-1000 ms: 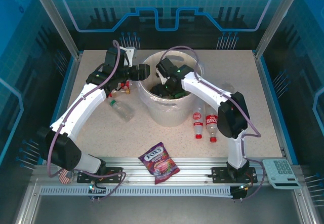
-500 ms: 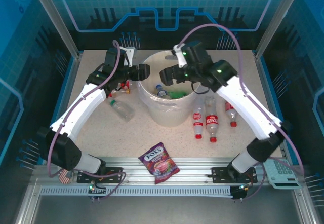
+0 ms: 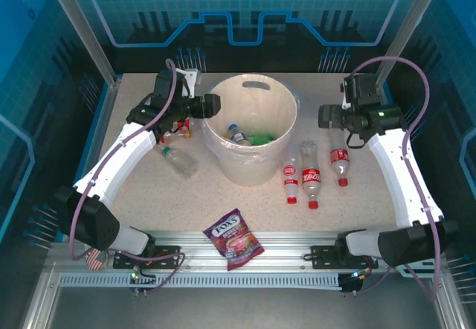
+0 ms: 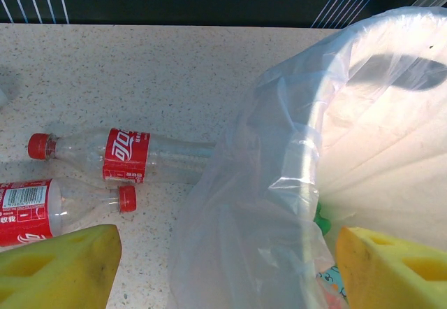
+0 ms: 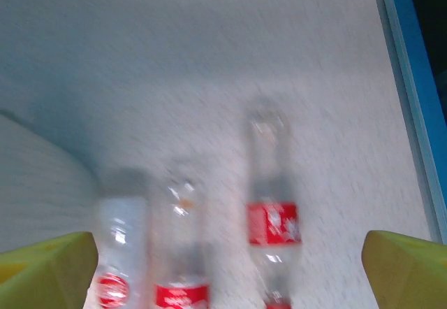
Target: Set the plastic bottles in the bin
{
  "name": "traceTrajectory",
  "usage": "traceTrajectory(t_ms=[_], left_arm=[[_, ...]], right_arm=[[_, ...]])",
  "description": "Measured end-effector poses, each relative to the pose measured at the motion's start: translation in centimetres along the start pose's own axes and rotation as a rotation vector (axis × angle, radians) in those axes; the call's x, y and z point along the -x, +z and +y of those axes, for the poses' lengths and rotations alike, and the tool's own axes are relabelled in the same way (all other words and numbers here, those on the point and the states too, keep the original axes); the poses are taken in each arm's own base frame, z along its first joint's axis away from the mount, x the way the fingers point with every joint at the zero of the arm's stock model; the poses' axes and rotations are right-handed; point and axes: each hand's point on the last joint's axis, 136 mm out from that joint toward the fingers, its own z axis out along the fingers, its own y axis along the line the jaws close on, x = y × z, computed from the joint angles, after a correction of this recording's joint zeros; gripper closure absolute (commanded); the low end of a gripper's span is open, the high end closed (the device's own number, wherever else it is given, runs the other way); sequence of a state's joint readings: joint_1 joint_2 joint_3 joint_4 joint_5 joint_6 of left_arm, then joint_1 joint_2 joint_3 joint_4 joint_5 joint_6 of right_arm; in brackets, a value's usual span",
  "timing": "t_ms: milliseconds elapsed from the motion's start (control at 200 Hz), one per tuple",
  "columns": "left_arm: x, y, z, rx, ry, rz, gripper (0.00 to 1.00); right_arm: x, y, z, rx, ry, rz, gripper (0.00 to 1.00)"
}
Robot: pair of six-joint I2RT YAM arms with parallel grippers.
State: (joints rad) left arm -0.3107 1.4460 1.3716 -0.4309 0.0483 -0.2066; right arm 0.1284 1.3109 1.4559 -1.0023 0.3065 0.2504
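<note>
**Right tool open above the three red-label bottles; pad line already crosses their long axes**

Right tool (image 3: 326,116): jaws wide apart, nothing between them. In the wrist view the yellow pads (image 5: 43,261) sit at the lower corners, with bottles and bare surface in the gap. The tool hangs in the air to the right of the bin (image 3: 249,167), apart from its rim.

Target group: three red-label bottles lie flat on the surface (image 3: 186,202) between the bin and the right arm.
- The rightmost bottle (image 3: 340,162) is nearest the tool. It lies toward the near edge from it and slightly to its right.
- The middle bottle (image 3: 310,174) comes next.
- The leftmost bottle (image 3: 290,180) lies close to the bin wall.

All three are roughly parallel, with long axes running far to near and red caps at the near end. The wrist view is smeared, but the bottles run up the picture, across the line from pad to pad.

Judgement: a descent with little wrist turn should do. The rightmost bottle has the most free room. The other two lie side by side, so a pad could nudge the neighbour.

Left tool (image 3: 210,106): pads apart, poised at the bin's left rim over the clear liner (image 4: 244,204), clamped on nothing that I can see. Two red-cap bottles (image 4: 126,156) and a plain clear bottle (image 3: 178,160) lie to the left of the bin, on the left arm's side.

Already in the bin: a green bottle (image 3: 260,137) and a second clear one.
</note>
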Motion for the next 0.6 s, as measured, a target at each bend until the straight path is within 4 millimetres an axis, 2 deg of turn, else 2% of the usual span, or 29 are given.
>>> traceTrajectory(t_ms=[105, 270, 450, 600], left_arm=[[0.0, 0.0, 0.0, 0.0, 0.0, 0.0, 0.19], [0.0, 0.0, 0.0, 0.0, 0.0, 0.0, 0.19], [0.0, 0.0, 0.0, 0.0, 0.001, 0.0, 0.19], [0.0, 0.0, 0.0, 0.001, 0.003, 0.0, 0.19]], right_arm=[[-3.4, 3.7, -1.8, -0.046, 0.028, 0.137, 0.06], [-7.3, 9.1, -2.4, -0.052, 0.047, 0.297, 0.1], [-9.8, 14.1, -1.7, -0.044, 0.038, 0.417, 0.1], [-10.8, 16.8, -1.5, -0.053, 0.026, 0.462, 0.09]])
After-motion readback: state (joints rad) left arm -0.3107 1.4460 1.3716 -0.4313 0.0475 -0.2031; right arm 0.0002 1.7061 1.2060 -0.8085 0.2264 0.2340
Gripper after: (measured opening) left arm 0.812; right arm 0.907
